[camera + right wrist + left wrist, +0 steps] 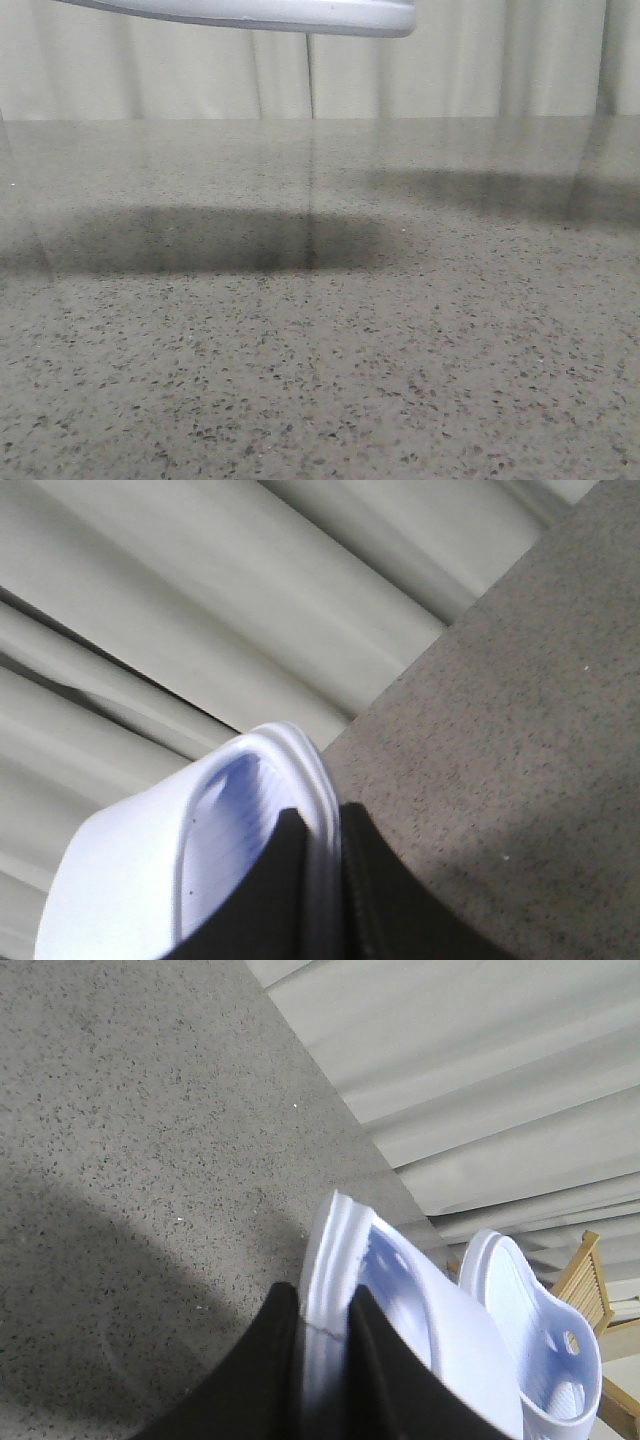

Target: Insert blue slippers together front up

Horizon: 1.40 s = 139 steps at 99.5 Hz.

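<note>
Blue slippers (440,1340) both airborne above bench (320,350). Left fingers (325,1360) pinch one slipper's rim, right fingers (320,890) pinch other slipper (200,870) by edge; edge grips likely leave straps free for nesting.

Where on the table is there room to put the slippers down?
Nearly all of the speckled table in the front view is bare, from its near edge back to the curtain. Both slippers are held up in the air, one by the left pincer and one by the right pincer, so it is crowded only up there.
</note>
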### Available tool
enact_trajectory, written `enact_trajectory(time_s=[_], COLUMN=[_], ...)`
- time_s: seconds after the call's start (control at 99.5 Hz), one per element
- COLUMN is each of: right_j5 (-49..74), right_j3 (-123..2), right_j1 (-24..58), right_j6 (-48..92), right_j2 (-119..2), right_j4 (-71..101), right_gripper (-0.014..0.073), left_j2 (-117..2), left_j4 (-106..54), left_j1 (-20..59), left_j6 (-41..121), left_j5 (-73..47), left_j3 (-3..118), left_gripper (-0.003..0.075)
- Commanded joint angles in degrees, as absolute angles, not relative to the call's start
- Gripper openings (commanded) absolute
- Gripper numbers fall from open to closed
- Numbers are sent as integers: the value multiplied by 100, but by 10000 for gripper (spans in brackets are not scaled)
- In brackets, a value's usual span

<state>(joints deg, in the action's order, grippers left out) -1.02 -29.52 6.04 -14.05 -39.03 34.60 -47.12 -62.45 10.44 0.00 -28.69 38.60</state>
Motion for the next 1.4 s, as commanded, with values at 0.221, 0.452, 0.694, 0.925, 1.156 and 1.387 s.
enact_trajectory(time_s=[0.221,0.452,0.694,0.925,1.156,1.387], right_j5=[966,1953,2218,2424,2550,2629], right_j3=[-3135,-3314,-3327,-3327,-3327,-3327], right_j1=[575,575,575,575,575,575], right_j6=[-1353,-1353,-1169,-324,196,728], right_j2=[-3350,-3350,-3350,-3350,-3350,-3362], right_j4=[4346,4440,4727,5629,6174,6727], right_gripper=[-107,-107,-107,-107,-107,-107], left_j2=[-4665,-4665,-4665,-4678,-4678,-4678], left_j4=[-6513,-6543,-6764,-7501,-7931,-8350], left_j1=[1030,1030,1030,1030,1030,1030], left_j6=[0,0,90,612,818,1073], left_j5=[-2729,-2909,-3141,-3509,-3904,-4274], left_j3=[4015,4015,4015,4015,4015,4015], left_gripper=[16,16,16,16,16,16])
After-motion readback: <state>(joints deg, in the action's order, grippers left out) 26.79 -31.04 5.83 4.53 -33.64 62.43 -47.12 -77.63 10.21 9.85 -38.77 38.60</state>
